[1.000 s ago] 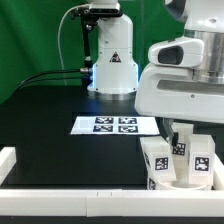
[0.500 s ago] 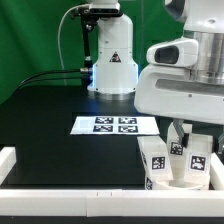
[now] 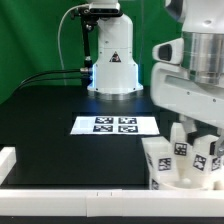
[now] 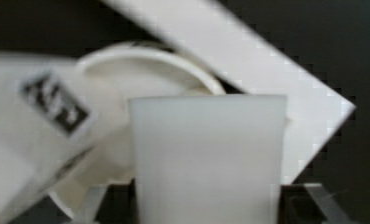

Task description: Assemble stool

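Observation:
The white stool stands upside down at the exterior view's lower right. Its round seat lies on the table and its tagged legs point up. My gripper hangs right above it. In the wrist view the gripper is shut on one blocky white leg, with a dark finger on each side. Behind that leg I see the seat's round rim, and beside it another tagged leg.
The marker board lies on the black table mid-scene. The arm's white base stands at the back. White border rails run along the front and the exterior view's left. A rail also crosses the wrist view.
The arm's hand has turned over the stool. The legs under it look slightly tilted now.

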`<action>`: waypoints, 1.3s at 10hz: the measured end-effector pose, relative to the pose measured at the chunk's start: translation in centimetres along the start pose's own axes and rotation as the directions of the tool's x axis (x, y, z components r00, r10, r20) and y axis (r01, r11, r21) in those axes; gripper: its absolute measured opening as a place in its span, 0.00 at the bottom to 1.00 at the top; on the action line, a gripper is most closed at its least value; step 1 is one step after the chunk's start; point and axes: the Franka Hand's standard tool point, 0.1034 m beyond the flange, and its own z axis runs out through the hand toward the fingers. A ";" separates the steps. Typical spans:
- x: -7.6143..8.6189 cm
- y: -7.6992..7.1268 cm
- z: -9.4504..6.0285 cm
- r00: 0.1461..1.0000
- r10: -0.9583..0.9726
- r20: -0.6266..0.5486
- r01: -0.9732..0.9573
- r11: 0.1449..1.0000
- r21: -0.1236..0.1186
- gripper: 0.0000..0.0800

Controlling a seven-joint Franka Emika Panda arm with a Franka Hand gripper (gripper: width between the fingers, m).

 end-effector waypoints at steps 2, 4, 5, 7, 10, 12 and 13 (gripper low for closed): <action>0.1 0.0 0.0 0.994 0.113 0.001 -0.113 0.994 0.001 0.42; 0.0 0.0 0.0 0.953 0.303 0.005 -0.303 0.953 0.000 0.42; 0.1 -0.1 -0.2 0.884 0.467 0.013 -0.467 0.884 -0.002 0.42; -0.1 -0.3 -0.1 0.642 0.765 0.036 -0.766 0.641 0.047 0.42; -0.4 -0.7 -0.2 0.586 0.805 0.090 -0.810 0.581 0.077 0.42; -0.4 -0.7 -0.2 0.606 0.790 0.091 -0.795 0.601 0.078 0.42; -0.4 -0.6 -0.2 0.668 0.740 0.076 -0.744 0.664 0.076 0.42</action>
